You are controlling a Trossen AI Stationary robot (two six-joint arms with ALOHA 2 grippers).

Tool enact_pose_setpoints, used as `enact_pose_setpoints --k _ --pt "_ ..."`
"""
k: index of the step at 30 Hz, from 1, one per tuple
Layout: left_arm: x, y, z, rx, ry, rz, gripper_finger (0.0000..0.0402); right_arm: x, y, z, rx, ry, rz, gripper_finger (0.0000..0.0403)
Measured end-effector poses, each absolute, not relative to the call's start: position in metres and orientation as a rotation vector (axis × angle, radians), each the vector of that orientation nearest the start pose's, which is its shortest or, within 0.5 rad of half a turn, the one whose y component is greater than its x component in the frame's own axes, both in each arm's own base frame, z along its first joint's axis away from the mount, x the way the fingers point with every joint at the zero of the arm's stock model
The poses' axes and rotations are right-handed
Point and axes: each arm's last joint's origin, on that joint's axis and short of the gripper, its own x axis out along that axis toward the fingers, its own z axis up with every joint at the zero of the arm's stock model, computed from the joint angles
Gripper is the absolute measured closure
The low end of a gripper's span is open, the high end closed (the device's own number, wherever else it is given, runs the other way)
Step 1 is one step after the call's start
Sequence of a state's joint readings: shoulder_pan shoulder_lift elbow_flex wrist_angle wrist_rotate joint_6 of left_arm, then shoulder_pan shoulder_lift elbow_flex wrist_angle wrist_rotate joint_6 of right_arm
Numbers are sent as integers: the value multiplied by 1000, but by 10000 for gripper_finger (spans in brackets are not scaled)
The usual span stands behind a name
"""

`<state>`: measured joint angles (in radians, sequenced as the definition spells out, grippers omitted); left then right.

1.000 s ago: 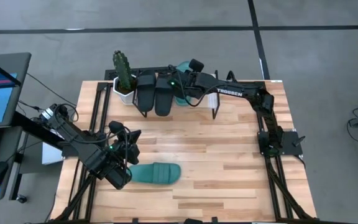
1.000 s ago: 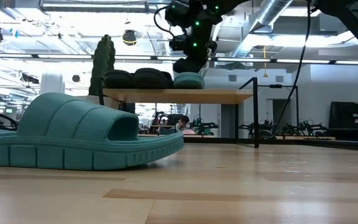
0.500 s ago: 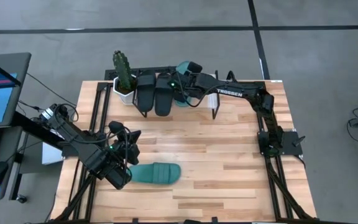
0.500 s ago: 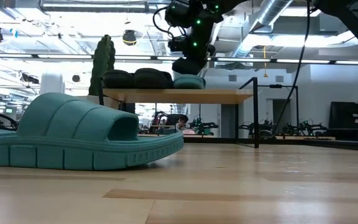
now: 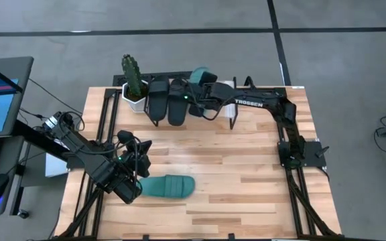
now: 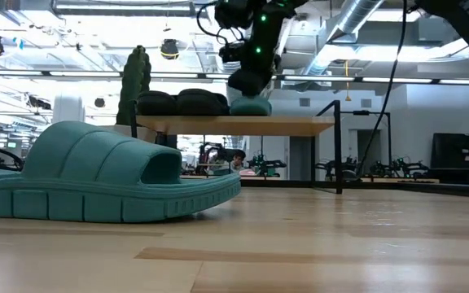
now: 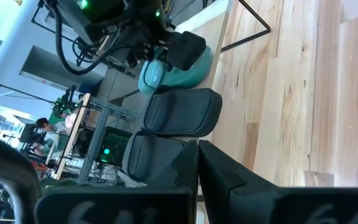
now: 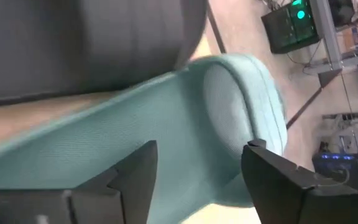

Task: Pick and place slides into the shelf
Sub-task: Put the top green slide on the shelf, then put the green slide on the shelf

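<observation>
Right gripper (image 5: 202, 94) is standing wide over third slide (image 5: 198, 75) on shelf (image 6: 243, 125); last teal slide (image 5: 168, 186) is waiting on table.

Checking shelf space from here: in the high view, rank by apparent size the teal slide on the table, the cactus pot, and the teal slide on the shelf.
1. Teal slide on the table, mostly visible, largest.
2 and 3. Cactus pot and teal slide on the shelf: no ranking. The right gripper covers most of that slide, so only its end shows.
</observation>
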<state>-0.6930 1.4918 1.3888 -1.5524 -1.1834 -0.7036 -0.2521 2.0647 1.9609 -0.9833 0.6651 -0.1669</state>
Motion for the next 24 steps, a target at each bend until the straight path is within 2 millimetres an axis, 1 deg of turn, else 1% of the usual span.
enact_pose_setpoints --k 4,7,12,15,18,20,24 --pt "204 -134 323 706 750 648 400 416 -118 301 -379 1141 -717 166" --pt "204 -134 323 707 750 648 400 412 -111 312 -374 1115 -697 162" --pt "203 -134 323 709 754 651 400 405 -86 330 -367 1072 -645 161" --pt "202 -133 323 682 747 661 400 396 -64 343 -307 1044 -555 165" --pt "202 -134 322 659 750 658 400 386 -37 356 -242 1026 -437 171" --pt "200 -136 321 647 734 657 400 379 -14 362 -215 1015 -358 176" --pt "190 -138 315 617 628 686 400 370 35 365 -218 1022 -248 189"
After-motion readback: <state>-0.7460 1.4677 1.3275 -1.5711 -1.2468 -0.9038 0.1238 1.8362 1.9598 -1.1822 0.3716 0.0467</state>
